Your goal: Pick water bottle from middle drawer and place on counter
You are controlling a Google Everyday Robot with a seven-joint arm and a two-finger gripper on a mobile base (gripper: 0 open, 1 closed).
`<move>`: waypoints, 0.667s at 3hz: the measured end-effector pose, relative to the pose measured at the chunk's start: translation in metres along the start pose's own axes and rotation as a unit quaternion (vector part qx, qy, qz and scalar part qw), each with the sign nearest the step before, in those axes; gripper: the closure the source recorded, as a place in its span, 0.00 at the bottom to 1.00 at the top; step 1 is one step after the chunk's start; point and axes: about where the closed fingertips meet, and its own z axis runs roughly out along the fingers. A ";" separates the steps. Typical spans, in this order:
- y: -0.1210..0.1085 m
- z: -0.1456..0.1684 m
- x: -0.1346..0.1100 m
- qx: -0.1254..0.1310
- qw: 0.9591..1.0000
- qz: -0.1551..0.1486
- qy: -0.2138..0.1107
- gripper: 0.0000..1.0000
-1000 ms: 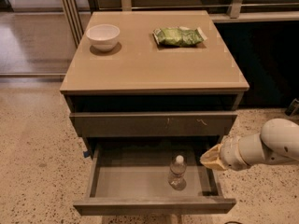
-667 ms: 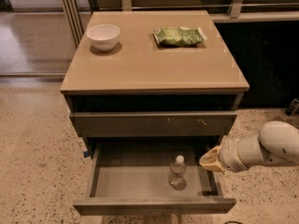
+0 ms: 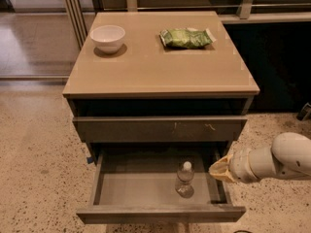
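The water bottle (image 3: 184,179) stands upright on the grey floor of the open middle drawer (image 3: 136,188), right of centre, with its white cap on top. My gripper (image 3: 217,170) is at the end of the white arm coming in from the right. It hovers over the drawer's right side, a short way right of the bottle and apart from it, at about the height of the cap. The counter (image 3: 155,67) is the tan top of the cabinet above.
A white bowl (image 3: 108,37) sits at the counter's back left and a green snack bag (image 3: 186,38) at its back right. The drawer front above the open drawer, with pale scratches (image 3: 160,129), is closed. Speckled floor surrounds the cabinet.
My gripper has edged slightly down. The bottle and drawer have not moved.
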 end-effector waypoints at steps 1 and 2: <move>0.002 0.013 0.006 0.004 1.000 -0.006 -0.012 0.39; 0.001 0.029 0.010 0.003 1.000 -0.009 -0.024 0.37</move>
